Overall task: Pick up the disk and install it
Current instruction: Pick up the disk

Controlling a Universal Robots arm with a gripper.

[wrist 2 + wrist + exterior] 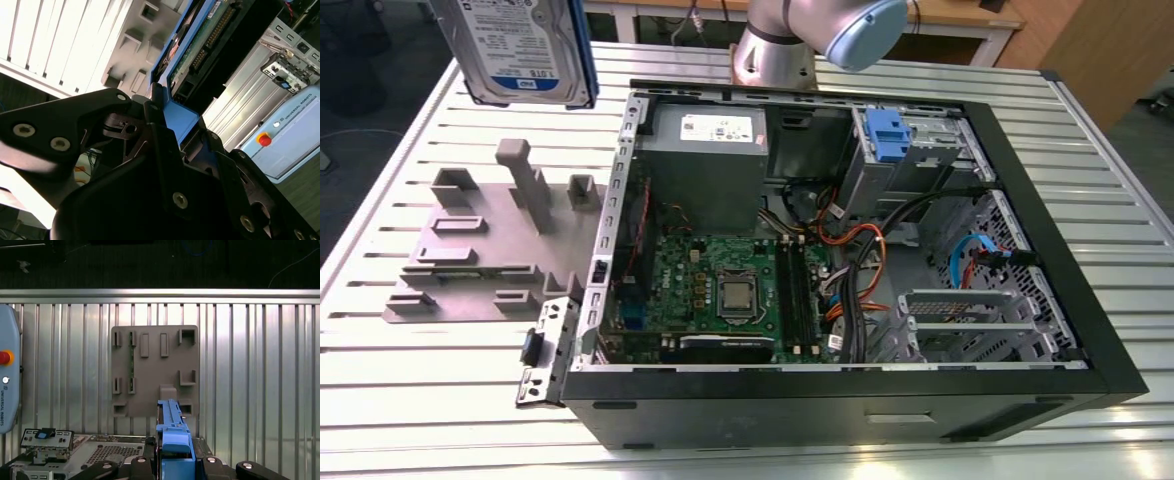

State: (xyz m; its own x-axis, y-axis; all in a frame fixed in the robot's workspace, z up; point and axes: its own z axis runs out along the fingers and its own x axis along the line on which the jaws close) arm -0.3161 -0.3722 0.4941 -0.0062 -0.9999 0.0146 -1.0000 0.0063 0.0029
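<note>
We look over a table [400, 400] topped with pale ribbed metal slats, brightly lit (the ribs throw back soft streaks). Beyond its far edge in the exterior view stand a wood-topped desk [941, 14] on white legs and, toward the exterior view's right, a warm brown wooden panel [1101, 50]. In the first wrist view the floor [150, 265] past the table's rail lies dark.

The exterior view's top edge cuts off the upper part of the disk [523, 50] and the arm [821, 35].
</note>
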